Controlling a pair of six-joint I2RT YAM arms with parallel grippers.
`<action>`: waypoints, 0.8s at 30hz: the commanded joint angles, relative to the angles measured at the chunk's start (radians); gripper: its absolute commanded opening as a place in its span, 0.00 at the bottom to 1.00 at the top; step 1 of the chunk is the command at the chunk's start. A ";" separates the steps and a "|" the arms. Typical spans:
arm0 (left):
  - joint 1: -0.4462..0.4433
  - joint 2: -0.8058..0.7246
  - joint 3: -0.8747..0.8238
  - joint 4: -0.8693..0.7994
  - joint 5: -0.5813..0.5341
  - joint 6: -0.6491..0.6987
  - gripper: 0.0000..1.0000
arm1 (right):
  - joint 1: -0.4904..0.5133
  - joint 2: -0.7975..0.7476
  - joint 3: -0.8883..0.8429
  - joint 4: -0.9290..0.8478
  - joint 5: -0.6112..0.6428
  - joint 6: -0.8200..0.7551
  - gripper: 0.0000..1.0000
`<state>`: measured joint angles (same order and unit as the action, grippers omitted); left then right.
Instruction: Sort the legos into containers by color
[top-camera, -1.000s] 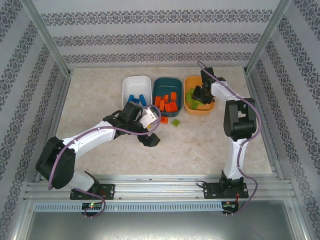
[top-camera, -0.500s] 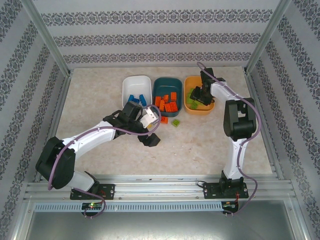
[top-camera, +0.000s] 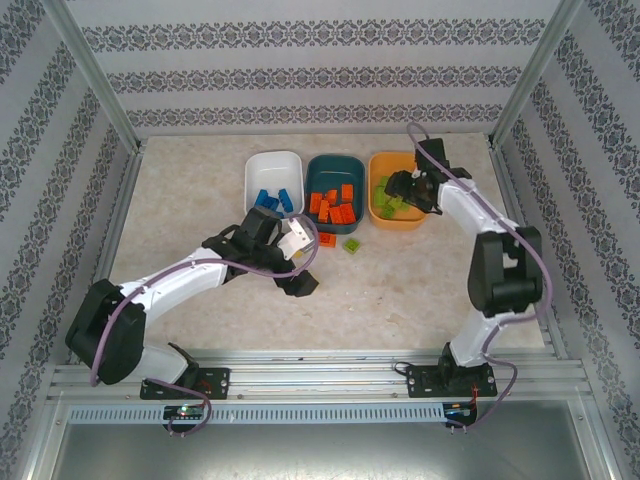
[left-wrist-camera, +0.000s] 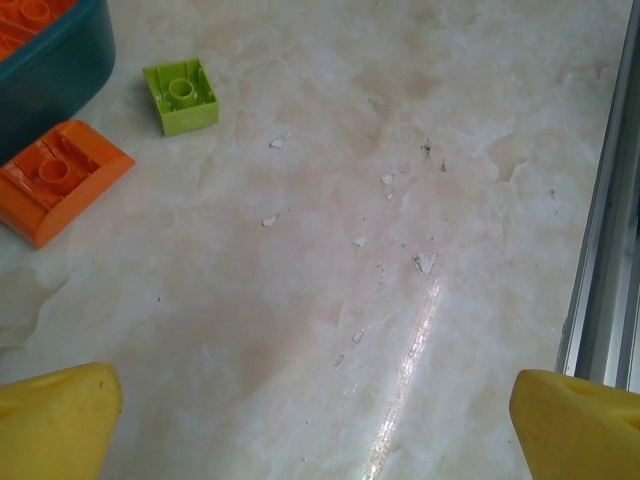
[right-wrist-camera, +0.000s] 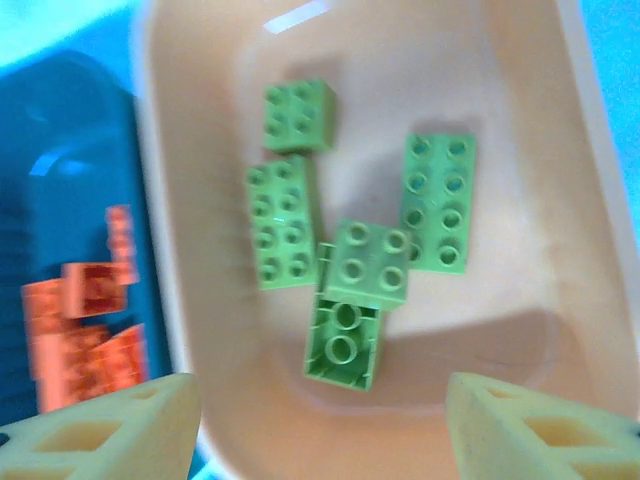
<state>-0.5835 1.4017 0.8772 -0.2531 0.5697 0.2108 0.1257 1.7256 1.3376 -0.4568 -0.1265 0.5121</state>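
Three containers stand in a row at the back: a white tray (top-camera: 272, 162) with blue legos (top-camera: 270, 198), a dark teal tray (top-camera: 335, 162) with orange-red legos (top-camera: 333, 205), and a light orange tray (top-camera: 398, 226) with lime green legos (top-camera: 385, 205). My right gripper (top-camera: 398, 193) hovers open over the orange tray (right-wrist-camera: 560, 200), nothing between its fingers (right-wrist-camera: 110, 425); several green legos (right-wrist-camera: 345, 345) lie below. My left gripper (top-camera: 306, 260) stands wide open over bare table. A loose green lego (left-wrist-camera: 181, 95) and an orange-red lego (left-wrist-camera: 60, 180) lie beside the teal tray (left-wrist-camera: 50, 70).
Patterned walls and metal frame posts (top-camera: 95, 90) enclose the beige table. A metal rail (left-wrist-camera: 600, 230) runs along the right edge of the left wrist view. The loose green lego (top-camera: 352, 245) and orange-red lego (top-camera: 328, 240) sit just in front of the teal tray.
My right gripper's jaws have opened over the orange tray, and the right arm's elbow has swung out to the right. The left arm has barely shifted.
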 joint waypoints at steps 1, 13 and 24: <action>-0.016 -0.038 -0.015 0.061 -0.005 0.041 1.00 | 0.039 -0.092 -0.060 0.076 -0.062 -0.083 0.66; -0.016 -0.096 -0.047 0.093 -0.062 0.080 1.00 | 0.143 -0.315 -0.320 0.282 -0.238 -0.350 0.68; -0.016 -0.120 -0.077 0.122 -0.106 0.119 1.00 | 0.318 -0.365 -0.526 0.428 -0.169 -0.596 0.98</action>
<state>-0.5835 1.2961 0.8108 -0.1768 0.4789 0.2924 0.4107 1.3487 0.8326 -0.0753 -0.3248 0.0273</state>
